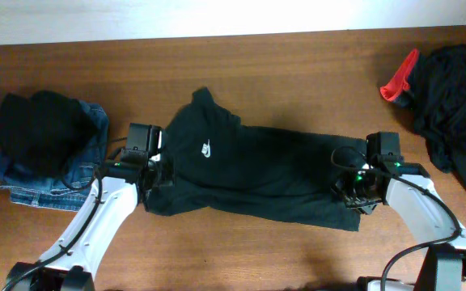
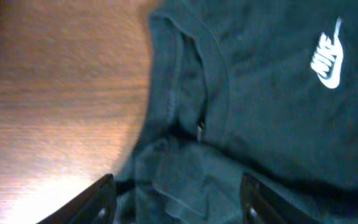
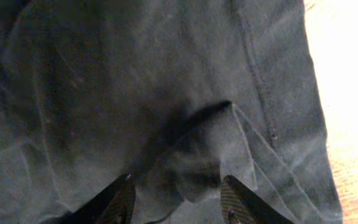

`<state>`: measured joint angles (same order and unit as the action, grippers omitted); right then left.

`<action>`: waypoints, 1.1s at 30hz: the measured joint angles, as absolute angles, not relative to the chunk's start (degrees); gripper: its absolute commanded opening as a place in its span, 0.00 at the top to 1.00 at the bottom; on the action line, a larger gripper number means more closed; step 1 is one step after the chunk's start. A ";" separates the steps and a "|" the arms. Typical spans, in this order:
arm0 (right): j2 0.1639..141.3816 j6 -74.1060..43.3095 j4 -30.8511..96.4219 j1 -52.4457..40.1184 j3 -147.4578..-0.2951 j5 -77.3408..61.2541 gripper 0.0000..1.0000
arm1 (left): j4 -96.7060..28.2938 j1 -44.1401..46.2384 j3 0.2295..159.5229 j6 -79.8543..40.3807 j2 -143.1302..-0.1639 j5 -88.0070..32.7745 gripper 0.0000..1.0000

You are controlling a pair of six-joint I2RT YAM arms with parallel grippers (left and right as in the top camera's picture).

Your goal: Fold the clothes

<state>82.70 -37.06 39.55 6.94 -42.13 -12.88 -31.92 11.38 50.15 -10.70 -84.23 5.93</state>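
A dark T-shirt [image 1: 257,174] is lying stretched across the middle of the desk [image 1: 241,73], running lengthwise between the left and right edges, its white logo [image 1: 206,149] facing up. The left gripper [image 1: 158,171] is sitting over the collar end. In its wrist view the fingers [image 2: 101,200] are standing well apart, with rumpled cloth lying between them. The right gripper [image 1: 351,187] is sitting over the other end. Its jaws are spread too, and a raised fold of cloth is lying between them, close to a seam. Near the left edge, a black garment [image 1: 43,129] is resting on folded jeans [image 1: 79,166]. Toward the far right corner a heap of dark clothes [image 1: 459,105] is lying with something red [image 1: 399,81] just beside it.
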 measured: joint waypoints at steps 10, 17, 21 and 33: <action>82.70 -33.87 41.50 6.94 -42.24 -12.69 0.51 | -32.27 11.44 50.15 -10.22 -84.23 3.33 0.47; 81.36 -25.19 46.96 6.94 -49.87 -14.79 0.36 | -32.58 11.44 54.98 -5.93 -84.58 -2.24 0.36; 79.70 -21.08 53.19 6.94 -59.92 -16.05 0.27 | -32.29 11.49 63.40 -3.20 -84.79 -4.56 0.36; 87.02 -17.37 50.94 8.82 -68.07 -16.38 0.20 | -32.91 11.49 82.37 6.50 -99.55 -9.28 0.27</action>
<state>87.02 -17.37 50.94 8.82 -68.07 -16.38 -32.91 11.49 82.37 6.50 -99.55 -9.28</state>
